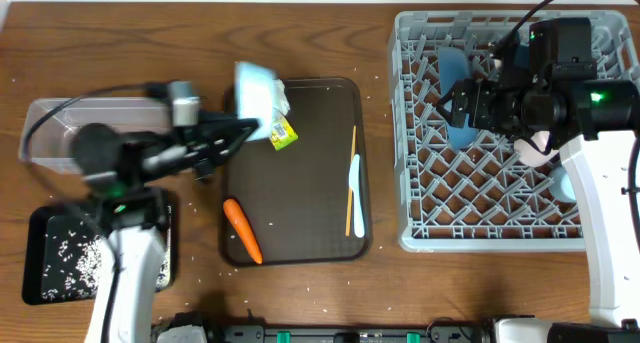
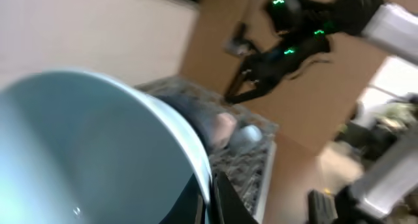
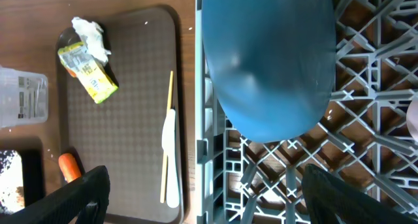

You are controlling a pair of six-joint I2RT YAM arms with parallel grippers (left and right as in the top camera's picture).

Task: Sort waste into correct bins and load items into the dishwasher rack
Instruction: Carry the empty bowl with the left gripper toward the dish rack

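I see the large blue plate [image 3: 268,61] propped among the pegs of the grey rack [image 1: 490,198], at the frame's right. The pale blue bowl [image 1: 256,95] hangs tipped on edge, upper centre. The yellow-green wrapper [image 1: 283,134], orange carrot [image 1: 243,231], pale knife [image 1: 357,193] and chopsticks [image 1: 351,173] lie on the brown tray [image 1: 310,193]. Lower left, white rice [image 1: 80,255] dots the black tray [image 1: 40,223].

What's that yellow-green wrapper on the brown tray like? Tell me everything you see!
The snack wrapper is a crinkled yellow-green packet that looks like thin plastic film. It lies flat and slanted near the far left corner of the dark brown tray. Its upper end touches a crumpled white tissue. Nothing is holding it. In the overhead view, the left gripper hangs just beside it, gripping a pale blue bowl.
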